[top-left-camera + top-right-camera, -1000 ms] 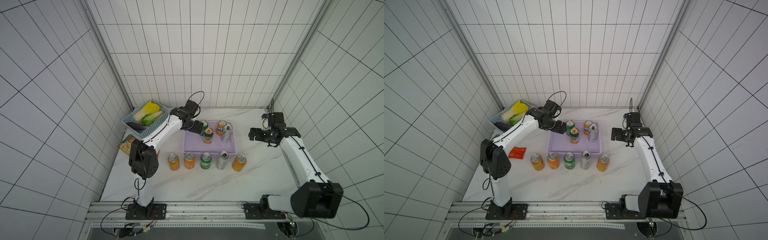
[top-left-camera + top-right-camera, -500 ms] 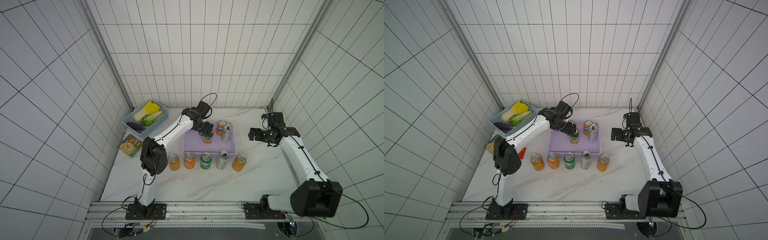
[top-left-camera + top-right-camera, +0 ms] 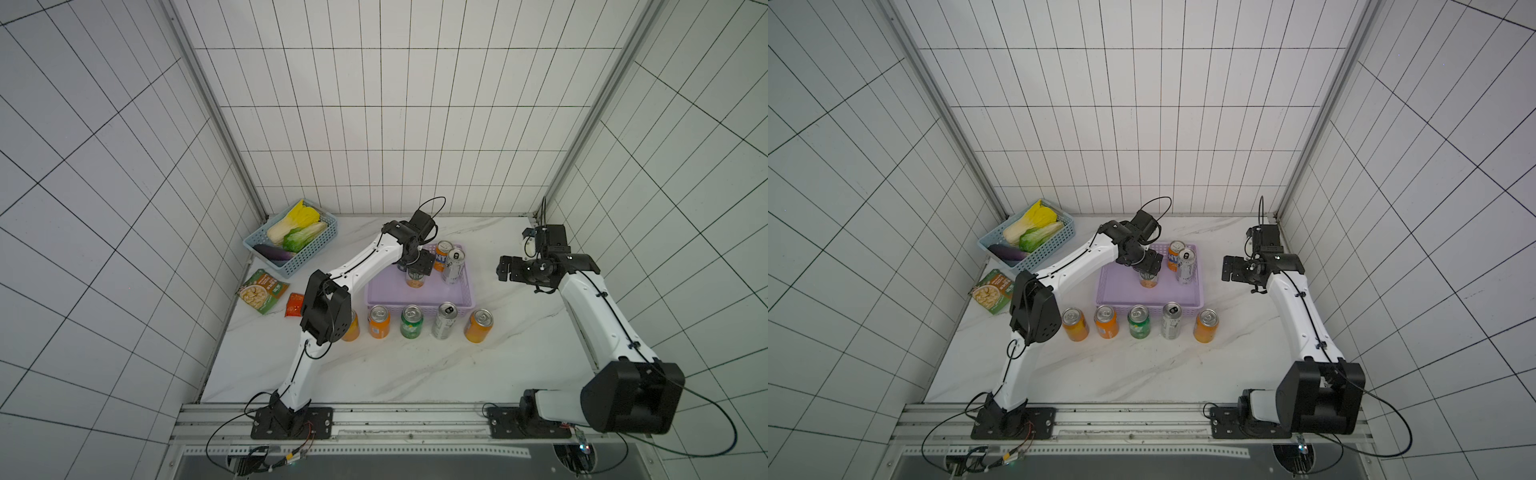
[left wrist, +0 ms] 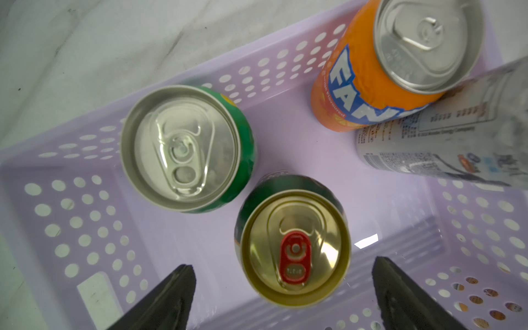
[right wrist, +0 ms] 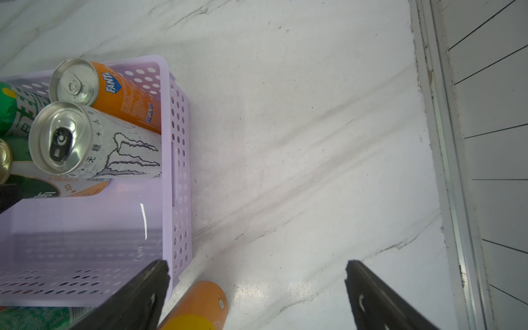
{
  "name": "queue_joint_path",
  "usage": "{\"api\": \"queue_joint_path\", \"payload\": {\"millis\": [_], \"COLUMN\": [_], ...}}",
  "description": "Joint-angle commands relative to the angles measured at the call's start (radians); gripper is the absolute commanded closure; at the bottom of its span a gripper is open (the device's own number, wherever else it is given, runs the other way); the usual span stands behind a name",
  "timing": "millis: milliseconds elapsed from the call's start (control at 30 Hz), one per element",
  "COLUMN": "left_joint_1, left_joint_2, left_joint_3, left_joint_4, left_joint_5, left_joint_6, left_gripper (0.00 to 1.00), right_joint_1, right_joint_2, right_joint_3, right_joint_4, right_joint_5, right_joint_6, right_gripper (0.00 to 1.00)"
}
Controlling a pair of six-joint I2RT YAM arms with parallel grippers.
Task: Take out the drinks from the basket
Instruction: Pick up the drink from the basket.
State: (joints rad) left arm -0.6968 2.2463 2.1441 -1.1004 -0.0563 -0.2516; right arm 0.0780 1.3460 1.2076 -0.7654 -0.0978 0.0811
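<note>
The lilac basket [image 3: 384, 291] [image 3: 1121, 286] holds a gold-topped green can [image 4: 293, 245] [image 3: 415, 278], a green can [image 4: 180, 147], an orange can [image 4: 400, 57] [image 3: 442, 255] and a slim silver-white can [image 4: 457, 143] [image 3: 454, 266]. My left gripper [image 4: 283, 268] [image 3: 417, 264] hangs open over the gold-topped can, a finger on either side of its top with gaps. Several more cans stand in a row [image 3: 411, 322] on the table before the basket. My right gripper [image 5: 257, 265] [image 3: 505, 268] is open over bare table right of the basket [image 5: 177, 171].
A light-blue basket of vegetables [image 3: 291, 241] stands at the back left. A snack packet [image 3: 262, 291] and a small red packet [image 3: 296, 304] lie left of the lilac basket. An orange can [image 5: 200, 305] stands near the right gripper's finger. Tiled walls close three sides.
My left arm has swung right from the basket's left rim to above the gold-topped can. The right arm has stayed still.
</note>
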Motion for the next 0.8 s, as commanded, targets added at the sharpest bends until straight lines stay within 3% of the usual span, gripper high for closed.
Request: {"api": "queue_joint_path", "payload": {"millis": [0, 767], "left_joint_1": [-0.009, -0.017], "left_joint_2": [0.045, 0.169], "left_joint_3": [0.042, 0.111], "left_joint_4": [0.007, 0.053], "left_joint_5": [-0.010, -0.052], "left_joint_6": [-0.018, -0.055], "left_gripper": [0.06, 0.20], "right_joint_1": [-0.013, -0.014], "right_joint_2": [0.008, 0.018], "right_joint_3": [-0.018, -0.020], "right_joint_4": [0.005, 0.008], "right_joint_5": [-0.011, -0.017], "right_joint_6": [-0.001, -0.001], "right_gripper": [0.00, 0.00]}}
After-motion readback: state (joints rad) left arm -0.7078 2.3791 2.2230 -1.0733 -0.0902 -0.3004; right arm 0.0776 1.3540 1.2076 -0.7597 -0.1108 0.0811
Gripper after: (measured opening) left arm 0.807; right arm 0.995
